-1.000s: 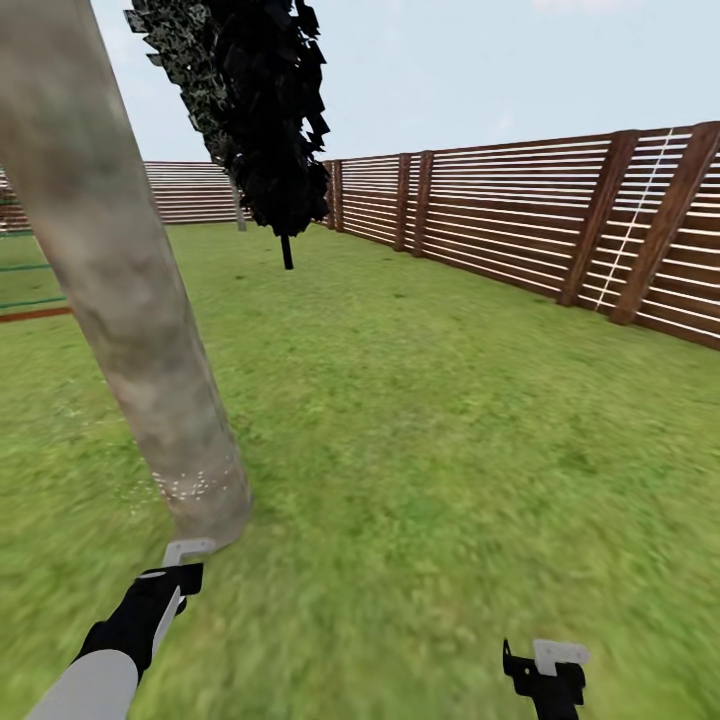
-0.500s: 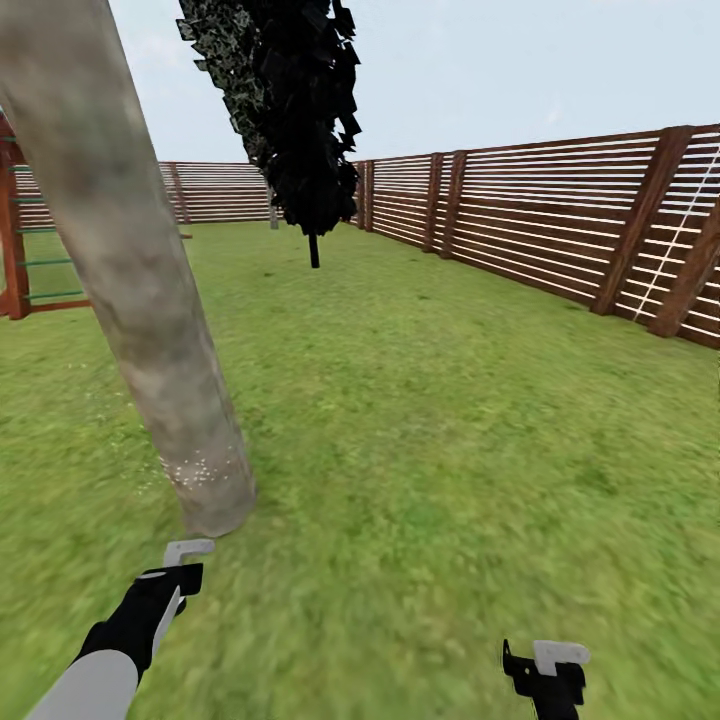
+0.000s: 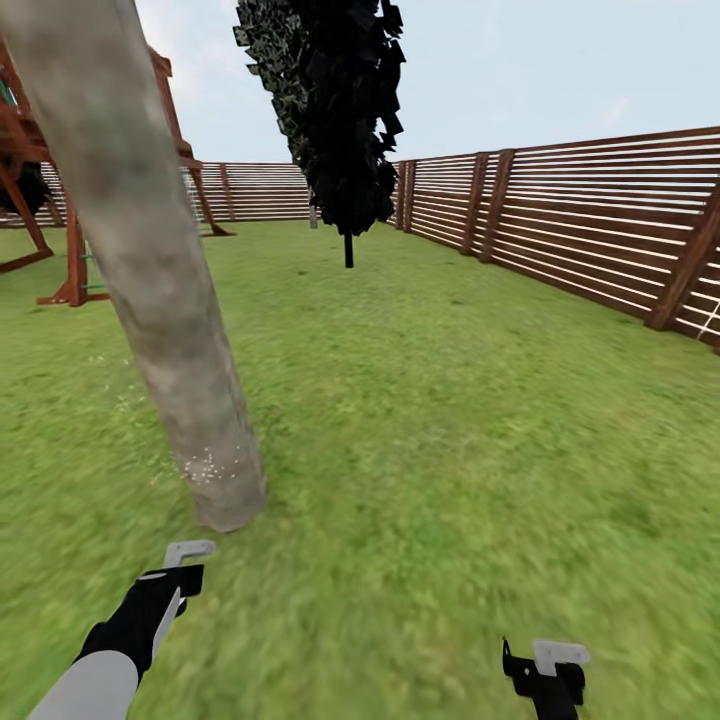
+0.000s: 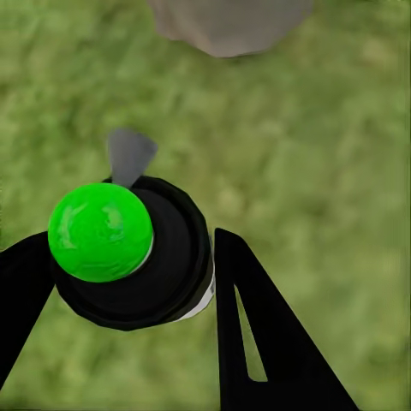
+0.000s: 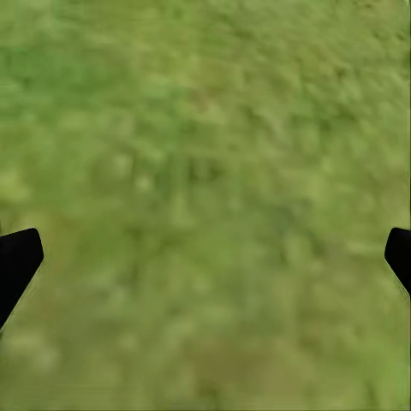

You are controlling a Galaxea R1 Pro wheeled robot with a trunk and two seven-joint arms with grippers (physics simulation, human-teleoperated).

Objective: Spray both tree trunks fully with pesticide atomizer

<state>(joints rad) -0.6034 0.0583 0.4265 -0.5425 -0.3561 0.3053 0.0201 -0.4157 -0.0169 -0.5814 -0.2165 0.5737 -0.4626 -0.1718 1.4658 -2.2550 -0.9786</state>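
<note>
A pale grey-tan mottled tree trunk [image 3: 165, 300] leans up through the left of the head view, and its flared base [image 4: 227, 21] lies just beyond my left gripper. Whitish pesticide specks [image 3: 205, 466] dot the bark low down. My left gripper [image 3: 172, 578] [image 4: 128, 257] is shut on the pesticide atomizer [image 4: 137, 257], a small black bottle whose top glows green here. Its grey nozzle [image 3: 188, 549] points at the trunk's base. Over bare lawn at the lower right, my right gripper [image 3: 548, 668] is open and holds nothing. The second tree is in view.
A near-black cypress-like tree [image 3: 340, 110] stands further back on the lawn. A brown slat fence [image 3: 600, 230] runs along the right and the back. A reddish wooden play frame [image 3: 70, 220] stands at the far left. Open grass [image 3: 450, 400] stretches to the right of the trunk.
The whole picture has slid to the right, so the camera has turned left, bringing the play frame into view. Both arms hold the same pose in the picture.
</note>
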